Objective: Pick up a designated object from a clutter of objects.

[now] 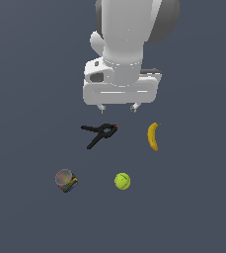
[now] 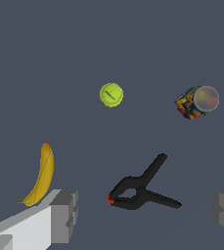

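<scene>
Tool (image 1: 118, 107) agape — can (image 1: 66, 180) label colourful, illegible

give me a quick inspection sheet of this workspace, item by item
surface: flat dark grey-blue floor, bare apart from four items
job's thing: small curved yellow banana, lying flat, untouched, apart from the rest
clutter: black spring clamp with red tip; round yellow-green tennis ball; short can with colourful label, standing upright; none touching
gripper: white two-finger gripper, fingers wide apart, empty, over the clamp
cables: nothing seen
surroundings: nothing seen
</scene>
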{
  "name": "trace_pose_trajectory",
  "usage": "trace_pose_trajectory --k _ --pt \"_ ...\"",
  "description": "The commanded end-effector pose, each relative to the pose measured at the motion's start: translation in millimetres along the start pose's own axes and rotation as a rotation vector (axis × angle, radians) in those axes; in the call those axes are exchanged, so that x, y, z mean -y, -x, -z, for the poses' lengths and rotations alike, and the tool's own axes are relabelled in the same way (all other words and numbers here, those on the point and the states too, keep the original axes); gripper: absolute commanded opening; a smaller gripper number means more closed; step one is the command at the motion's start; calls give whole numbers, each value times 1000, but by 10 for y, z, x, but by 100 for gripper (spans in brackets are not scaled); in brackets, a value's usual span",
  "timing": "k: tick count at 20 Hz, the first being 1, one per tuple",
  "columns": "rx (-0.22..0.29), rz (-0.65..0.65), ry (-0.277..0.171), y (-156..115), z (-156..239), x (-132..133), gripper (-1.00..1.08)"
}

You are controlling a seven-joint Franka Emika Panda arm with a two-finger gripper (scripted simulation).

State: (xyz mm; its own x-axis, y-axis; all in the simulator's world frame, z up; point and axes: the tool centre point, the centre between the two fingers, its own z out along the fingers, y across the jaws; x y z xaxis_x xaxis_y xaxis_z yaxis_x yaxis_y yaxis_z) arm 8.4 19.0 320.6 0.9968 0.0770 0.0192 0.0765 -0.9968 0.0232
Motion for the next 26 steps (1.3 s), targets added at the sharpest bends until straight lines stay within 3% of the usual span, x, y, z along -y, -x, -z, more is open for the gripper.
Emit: trace_pose_trajectory --k 1,10,19,26 --pt "0 0 0 0 0 0 100" --pt "-21 19 -29 -82 32 245 100" --pt "-21 17 -29 -82 19 254 100" --pt "-18 -13 -30 -79 -168 411 100"
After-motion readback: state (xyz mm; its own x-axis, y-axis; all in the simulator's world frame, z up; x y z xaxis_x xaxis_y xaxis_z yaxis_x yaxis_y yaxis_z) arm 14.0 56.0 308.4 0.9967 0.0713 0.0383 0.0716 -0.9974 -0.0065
